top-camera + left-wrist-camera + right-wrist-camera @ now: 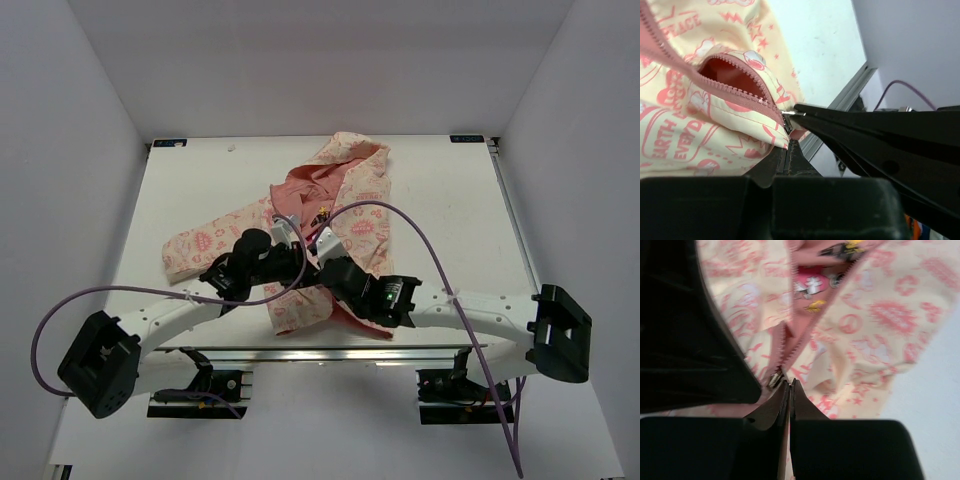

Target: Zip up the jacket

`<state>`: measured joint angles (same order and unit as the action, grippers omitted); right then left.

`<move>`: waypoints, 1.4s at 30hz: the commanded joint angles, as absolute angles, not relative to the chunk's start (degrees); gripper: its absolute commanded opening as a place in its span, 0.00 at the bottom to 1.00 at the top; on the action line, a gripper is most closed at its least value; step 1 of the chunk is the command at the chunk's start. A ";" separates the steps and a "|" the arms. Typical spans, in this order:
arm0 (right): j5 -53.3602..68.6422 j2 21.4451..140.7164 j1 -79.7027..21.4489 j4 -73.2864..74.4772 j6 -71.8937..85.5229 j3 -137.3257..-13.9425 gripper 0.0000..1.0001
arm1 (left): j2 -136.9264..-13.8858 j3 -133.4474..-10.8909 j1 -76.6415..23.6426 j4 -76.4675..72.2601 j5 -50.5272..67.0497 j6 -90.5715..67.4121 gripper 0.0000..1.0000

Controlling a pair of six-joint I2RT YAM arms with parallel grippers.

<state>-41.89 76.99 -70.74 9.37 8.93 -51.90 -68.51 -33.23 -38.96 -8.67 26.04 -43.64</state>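
Note:
The jacket [352, 215], cream with pink prints and salmon lining, lies crumpled at the table's middle, one sleeve stretched left. Both grippers meet at its lower front. In the left wrist view, my left gripper [788, 145] is shut on the jacket's [700, 135] bottom hem just under the zipper's end. The right gripper's fingertips [802, 111] hold the metal slider [789, 114]. In the right wrist view, my right gripper [790, 383] is shut on the pull beside the slider [774, 378]. Above it the pink zipper [790, 340] spreads open. In the top view the left gripper [287, 235] and right gripper [318, 241] nearly touch.
The white table [450, 200] sits inside grey enclosure walls. Its metal front edge rail [840, 102] lies close in front of the grippers. Purple cables [430, 250] loop over the right arm and off the left arm.

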 commanded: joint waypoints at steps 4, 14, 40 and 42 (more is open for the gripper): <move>-19.82 75.15 -66.44 19.05 6.59 -56.52 0.00 | -62.85 -36.29 -40.96 12.04 28.40 -37.27 0.07; -9.59 71.46 -66.18 29.08 11.86 -59.59 0.00 | -59.77 -42.45 -40.87 16.80 23.55 -35.06 0.98; 15.38 69.52 -58.89 27.86 21.79 -61.88 0.00 | -37.35 -26.11 -45.69 9.58 32.88 -57.83 0.98; 15.82 69.26 -58.71 27.25 22.06 -62.05 0.00 | -38.75 -26.10 -48.51 8.71 29.80 -57.83 0.98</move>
<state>13.45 71.42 -59.02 30.70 20.29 -60.27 -37.85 -26.30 -45.98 13.19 31.90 -56.01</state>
